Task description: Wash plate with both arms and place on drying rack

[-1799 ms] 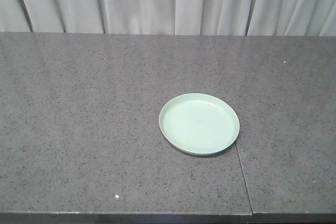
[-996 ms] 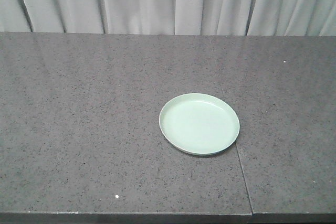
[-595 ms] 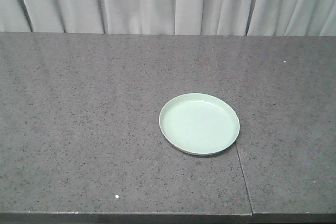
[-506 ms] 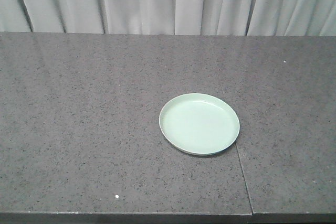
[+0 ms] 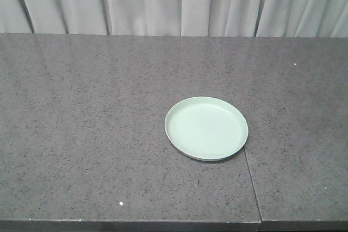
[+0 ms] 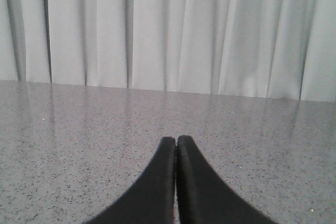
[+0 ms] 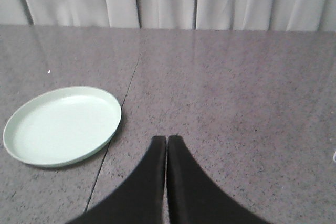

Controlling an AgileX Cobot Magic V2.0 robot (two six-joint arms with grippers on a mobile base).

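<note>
Left gripper (image 6: 176, 141): lower centre of the left wrist view; its two black fingers (image 6: 157, 182) lie pressed together from base to tip, with nothing held between them.
Ahead of the left gripper: speckled grey countertop (image 6: 73, 129) running back to a pale pleated curtain (image 6: 157, 30) across the top half of the frame.
Plate (image 5: 206, 128): in the front view it sits right of centre in the lower half, flat on the countertop with its low rim upward.
Seam (image 5: 253, 188): a thin dark line in the countertop, running from the plate's lower right edge down to the bottom of the frame.
Plate against right gripper (image 7: 167, 139): in the right wrist view the plate fills the middle left — to the left of the fingertips and a little beyond them, well apart, with bare countertop and the seam between the two.
Right gripper: lower centre of its own view; fingers closed against each other along a single narrow line, gripping nothing.
Curtain: spans the top of the frame in the right wrist view too.
</note>
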